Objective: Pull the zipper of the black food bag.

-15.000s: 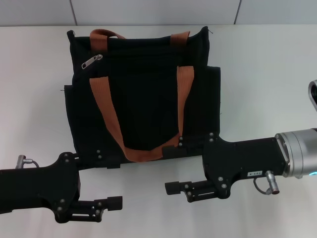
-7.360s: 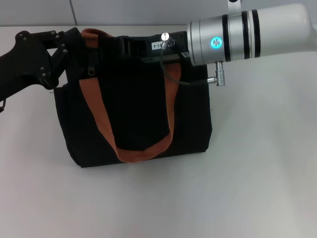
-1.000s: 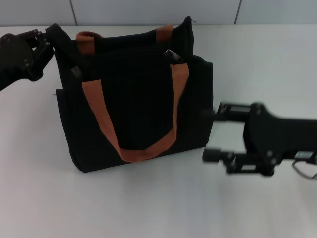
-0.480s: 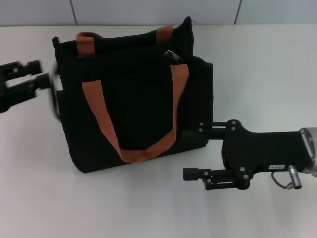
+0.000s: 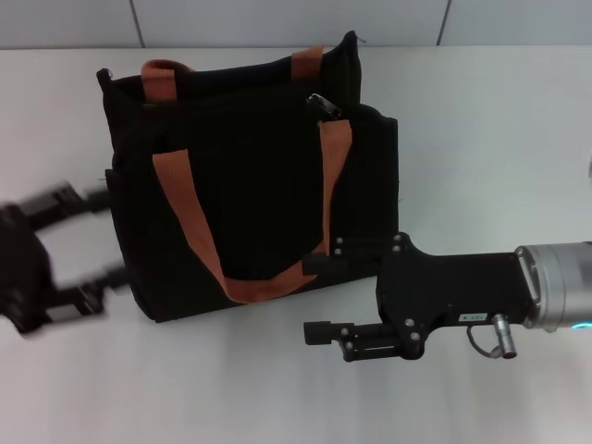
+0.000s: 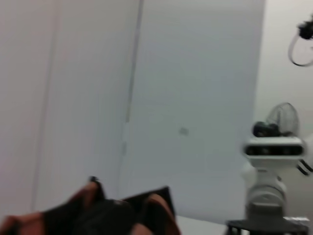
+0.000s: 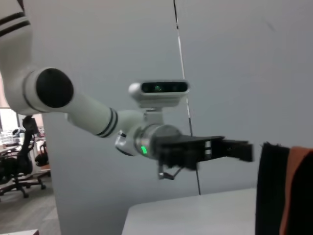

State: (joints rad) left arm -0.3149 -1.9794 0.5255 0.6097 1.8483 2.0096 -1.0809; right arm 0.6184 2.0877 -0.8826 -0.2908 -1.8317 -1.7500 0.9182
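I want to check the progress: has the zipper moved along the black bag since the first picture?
Yes. The zipper now sits near the right orange strap of the black food bag; earlier it was beside the left strap.

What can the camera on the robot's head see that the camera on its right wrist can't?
Only the head view shows the whole black food bag, its zipper near the top right, and the right gripper open by the bag's lower right corner. Only the right wrist view shows the left arm's white tube and its wrist camera. Both show the left gripper, the bag's edge and an orange strap.
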